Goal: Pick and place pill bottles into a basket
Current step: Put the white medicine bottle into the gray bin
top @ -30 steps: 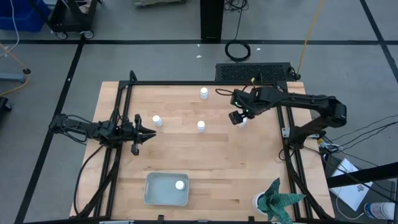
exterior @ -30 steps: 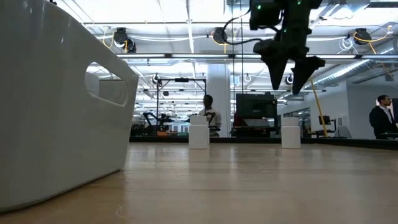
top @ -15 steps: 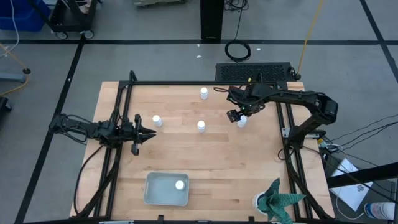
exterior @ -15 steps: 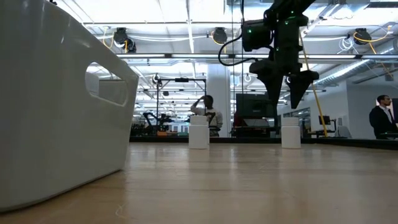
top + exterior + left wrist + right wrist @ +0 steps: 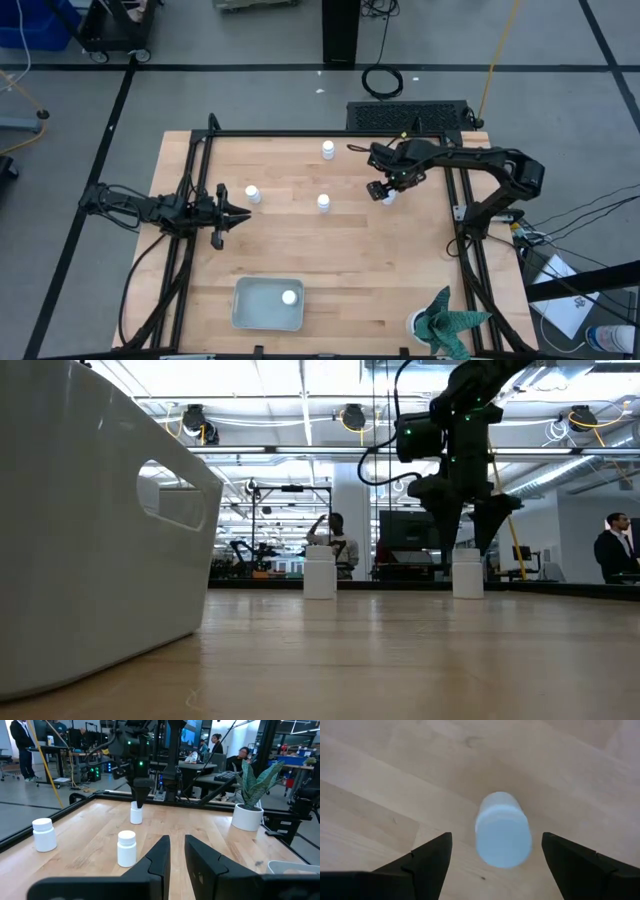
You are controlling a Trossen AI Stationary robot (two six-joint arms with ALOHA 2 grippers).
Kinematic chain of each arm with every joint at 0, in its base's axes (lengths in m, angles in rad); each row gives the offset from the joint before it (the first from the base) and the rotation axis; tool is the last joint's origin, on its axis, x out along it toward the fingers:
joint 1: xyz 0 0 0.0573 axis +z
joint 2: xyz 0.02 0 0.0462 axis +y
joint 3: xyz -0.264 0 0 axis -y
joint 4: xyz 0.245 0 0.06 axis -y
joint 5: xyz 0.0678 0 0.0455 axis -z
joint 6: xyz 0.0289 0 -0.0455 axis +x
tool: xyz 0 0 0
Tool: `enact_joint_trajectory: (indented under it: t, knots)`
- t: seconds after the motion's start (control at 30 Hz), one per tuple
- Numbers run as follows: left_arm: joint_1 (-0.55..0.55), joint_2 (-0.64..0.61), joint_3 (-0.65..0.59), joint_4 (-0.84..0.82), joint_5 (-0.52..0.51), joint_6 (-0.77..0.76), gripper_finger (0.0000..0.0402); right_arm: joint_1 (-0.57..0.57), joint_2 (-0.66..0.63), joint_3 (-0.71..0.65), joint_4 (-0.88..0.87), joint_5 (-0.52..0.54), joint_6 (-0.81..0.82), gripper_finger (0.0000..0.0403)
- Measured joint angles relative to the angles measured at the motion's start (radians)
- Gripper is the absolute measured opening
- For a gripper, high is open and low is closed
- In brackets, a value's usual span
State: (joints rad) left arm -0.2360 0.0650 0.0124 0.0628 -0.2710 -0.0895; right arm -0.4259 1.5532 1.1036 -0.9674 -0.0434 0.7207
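Three white pill bottles stand upright on the wooden table (image 5: pixel 328 149) (image 5: pixel 252 193) (image 5: pixel 323 202). A further one (image 5: pixel 391 197) stands under my right gripper (image 5: pixel 383 190). One more (image 5: pixel 289 296) lies in the pale basket (image 5: pixel 250 312) near the front edge. My right gripper (image 5: pixel 502 862) is open wide, pointing down, with a finger on either side of the bottle's cap (image 5: pixel 502 835) and apart from it. In the low view it hangs (image 5: pixel 467 530) just above that bottle (image 5: pixel 467 573). My left gripper (image 5: pixel 240 212) waits at the table's left, its fingers (image 5: pixel 177 855) narrowly apart and empty.
A green-and-white potted plant (image 5: pixel 445 325) stands at the near right corner. Black frame rails (image 5: pixel 300 134) run along the table's far, left and right sides. The basket's wall (image 5: pixel 100 510) fills the left of the low view. Bare wood lies between the bottles and the basket.
My right gripper has come down over the bottle at the table's right, staying open, with small sideways shifts on the way. Its fingertips now hang just above the bottle's cap. The bottles have not moved.
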Motion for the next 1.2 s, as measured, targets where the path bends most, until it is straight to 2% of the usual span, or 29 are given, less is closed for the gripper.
enact_joint_trajectory:
  t: [0.9,1.2]
  knots:
    - [0.0,0.0,0.0,0.0,0.0,0.0,0.0063,0.0,0.0,-0.017,0.021,-0.005,-0.015,0.0217]
    - [0.0,0.0,0.0,0.0,0.0,0.0,0.0063,0.015,0.0,-0.054,0.033,-0.009,-0.004,0.0165]
